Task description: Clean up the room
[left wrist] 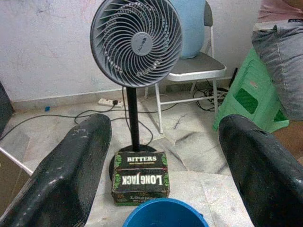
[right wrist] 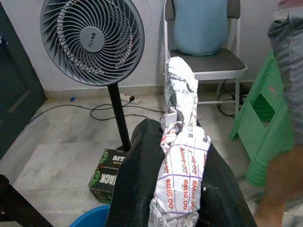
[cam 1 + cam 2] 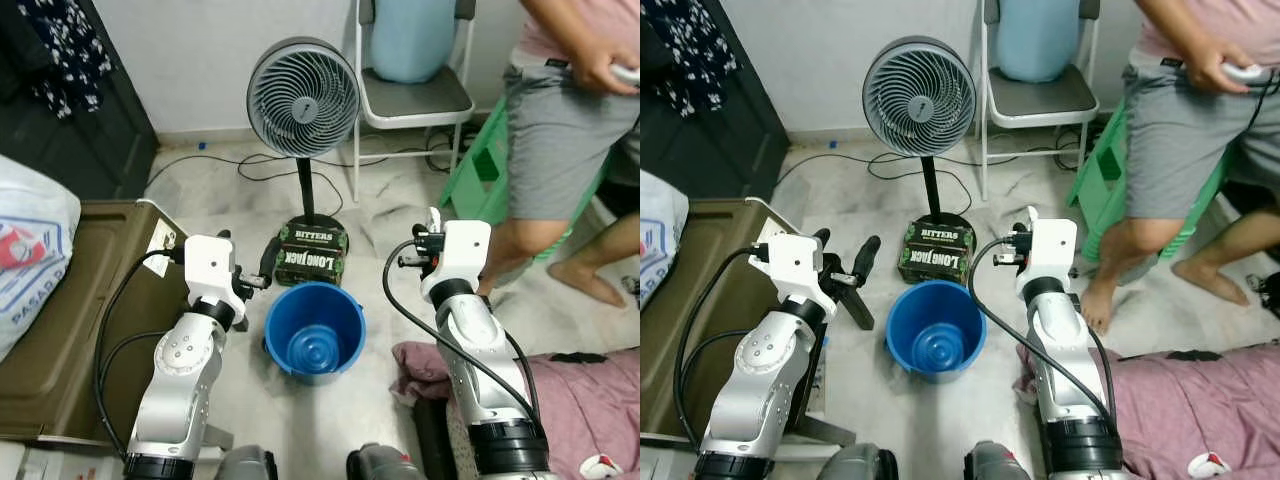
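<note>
The room is far from tidy, as far as these views show; a crumpled pink cloth [image 3: 1200,400] lies spread over something raised at the robot's right, a person in grey shorts [image 3: 560,140] stands by a green plastic stool [image 3: 480,165], and a grey metal folding chair [image 3: 415,100] with a pale blue cushion against its back stands at the wall; a large olive-brown box [image 3: 60,330] sits at the robot's left with a white printed plastic bag [image 3: 25,250] resting on it; a grey pedestal fan [image 3: 303,98] stands straight ahead, its base weighted by a black and green carton printed with "Bitters" and "Long Jack" [image 3: 312,254]; just in front of that carton sits a round blue plastic bucket [image 3: 315,330], empty inside, which looks like the place for rubbish; the right gripper [image 2: 170,189] is raised beside and a little beyond the bucket, its fingers pinching a crumpled strip of white printed paper [image 2: 182,151] that sticks up above them; the left gripper [image 1: 161,161] hovers near the bucket's other side with its fingers spread wide and nothing between them; so one scrap is picked up but not yet dropped in, and the cloth and the rest of the clutter are left to do.
</note>
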You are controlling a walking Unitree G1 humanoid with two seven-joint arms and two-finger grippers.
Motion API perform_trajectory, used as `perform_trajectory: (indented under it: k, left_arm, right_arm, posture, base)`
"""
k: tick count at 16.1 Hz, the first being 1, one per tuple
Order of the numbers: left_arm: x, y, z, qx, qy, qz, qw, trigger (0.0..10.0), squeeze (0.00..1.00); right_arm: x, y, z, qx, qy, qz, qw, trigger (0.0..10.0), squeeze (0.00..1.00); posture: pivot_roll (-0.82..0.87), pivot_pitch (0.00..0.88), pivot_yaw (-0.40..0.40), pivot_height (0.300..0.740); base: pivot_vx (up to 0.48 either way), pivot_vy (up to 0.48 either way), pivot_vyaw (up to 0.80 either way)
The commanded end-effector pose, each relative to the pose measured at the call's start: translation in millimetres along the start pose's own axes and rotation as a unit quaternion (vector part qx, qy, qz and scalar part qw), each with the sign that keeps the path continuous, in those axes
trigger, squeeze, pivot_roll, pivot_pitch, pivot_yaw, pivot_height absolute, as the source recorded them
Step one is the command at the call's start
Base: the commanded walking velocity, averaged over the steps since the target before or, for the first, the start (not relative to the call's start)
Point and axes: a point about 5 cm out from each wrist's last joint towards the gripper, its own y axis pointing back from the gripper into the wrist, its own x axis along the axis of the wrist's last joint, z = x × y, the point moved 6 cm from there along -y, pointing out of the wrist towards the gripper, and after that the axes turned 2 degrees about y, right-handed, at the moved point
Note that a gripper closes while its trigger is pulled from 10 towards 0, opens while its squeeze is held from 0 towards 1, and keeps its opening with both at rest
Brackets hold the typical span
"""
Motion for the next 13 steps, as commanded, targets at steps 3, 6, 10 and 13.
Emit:
perform_trajectory:
  k: [3, 6, 10, 13]
  left_arm:
    - [-1, 2.4, -6.2, 0.012, -0.007, -0.002, 1.000, 10.0, 0.00]
    - [-1, 4.7, -7.4, 0.009, -0.013, -0.004, 1.000, 10.0, 0.00]
    - [-1, 5.6, -4.3, -0.009, -0.015, -0.008, 1.000, 10.0, 0.00]
    - [-1, 8.7, 0.8, -0.033, -0.033, -0.008, 0.999, 10.0, 0.00]
  right_arm:
    - [1, -3.6, -5.1, 0.003, -0.002, 0.002, 1.000, 10.0, 0.00]
    - [-6, -3.5, -2.0, -0.010, -0.001, -0.015, 1.000, 10.0, 0.00]
    - [-7, -2.6, -0.7, -0.016, -0.004, -0.016, 1.000, 10.0, 0.00]
    - [-11, -1.1, -1.0, -0.019, -0.006, -0.023, 1.000, 10.0, 0.00]
  posture:
    - [-0.06, 0.099, 0.042, 0.740]
    - [-0.06, 0.099, 0.041, 0.740]
    - [-0.06, 0.099, 0.046, 0.740]
    - [-0.05, 0.109, 0.047, 0.740]
  base:
    - [0.000, 0.000, 0.00]
    - [0.000, 0.000, -0.53]
    - [0.000, 0.000, -0.80]
    - [0.000, 0.000, -0.80]
